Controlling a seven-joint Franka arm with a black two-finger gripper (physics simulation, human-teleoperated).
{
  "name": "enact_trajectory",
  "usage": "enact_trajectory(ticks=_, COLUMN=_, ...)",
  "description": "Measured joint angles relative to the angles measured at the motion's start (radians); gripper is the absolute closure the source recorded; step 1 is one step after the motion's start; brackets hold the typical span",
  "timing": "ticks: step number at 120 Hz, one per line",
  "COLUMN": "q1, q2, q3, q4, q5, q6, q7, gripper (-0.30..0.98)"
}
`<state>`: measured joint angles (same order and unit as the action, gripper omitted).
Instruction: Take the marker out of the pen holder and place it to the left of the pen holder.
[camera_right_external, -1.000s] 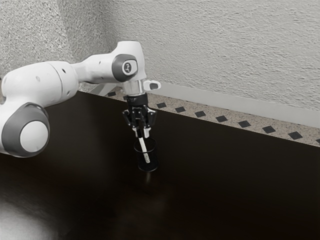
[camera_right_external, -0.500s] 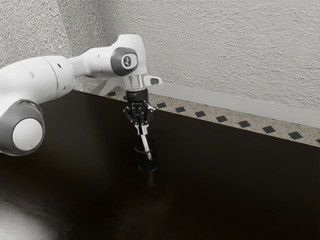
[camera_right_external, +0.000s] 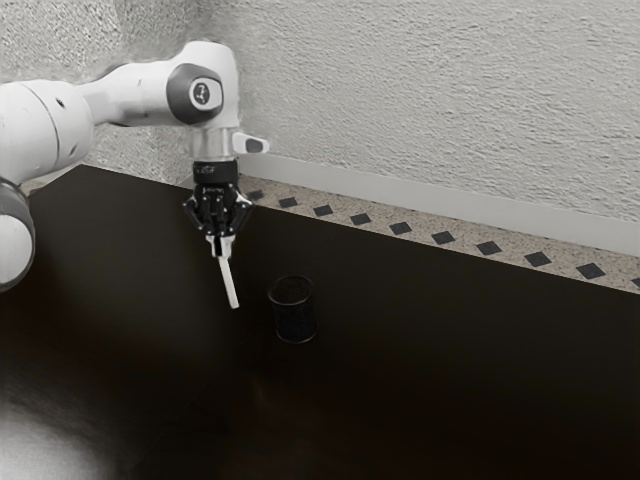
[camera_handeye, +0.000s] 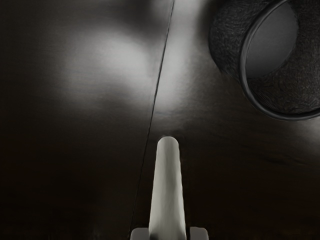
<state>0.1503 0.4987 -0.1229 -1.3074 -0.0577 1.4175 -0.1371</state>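
Note:
My gripper (camera_right_external: 221, 247) is shut on the white marker (camera_right_external: 230, 284), which hangs down from the fingertips, slightly tilted, its lower end in the air. The black mesh pen holder (camera_right_external: 294, 312) stands upright on the table, toward the exterior view's right from the marker and apart from it. In the wrist view, the marker (camera_handeye: 168, 190) extends out from between the two fingertips (camera_handeye: 169, 233), and the round rim of the pen holder (camera_handeye: 243, 67) is seen beside it, with nothing visible inside.
The dark table (camera_right_external: 450, 380) spreads around the pen holder on all sides. Behind its far edge run a diamond-patterned floor strip (camera_right_external: 420, 235) and a rough pale wall (camera_right_external: 430, 100).
The marker has come up out of the pen holder in my closed gripper. My hand has risen and moved toward the exterior view's left, while the holder has stayed put.

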Motion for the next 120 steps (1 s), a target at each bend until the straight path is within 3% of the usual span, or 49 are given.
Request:
enact_trajectory(ticks=16, q1=0.003, q2=0.142, q3=0.085, q4=0.076, q5=-0.003, q6=-0.151, q7=-0.001, gripper=0.76)
enact_trajectory(ticks=34, q1=-0.066, q2=0.362, q3=0.244, q4=0.291, q5=-0.021, q6=-0.34, q7=0.001, gripper=0.76)
enact_trajectory(ticks=51, q1=-0.099, q2=0.467, q3=0.286, q4=0.434, q5=-0.056, q6=-0.438, q7=0.006, gripper=0.74)
enact_trajectory(ticks=100, q1=-0.097, q2=0.48, q3=0.282, q4=0.448, q5=-0.175, q6=-0.374, q7=0.009, gripper=0.6)
enact_trajectory(ticks=120, q1=-0.091, q2=0.509, q3=0.282, q4=0.439, q5=-0.227, q6=-0.292, q7=0.012, gripper=0.66)
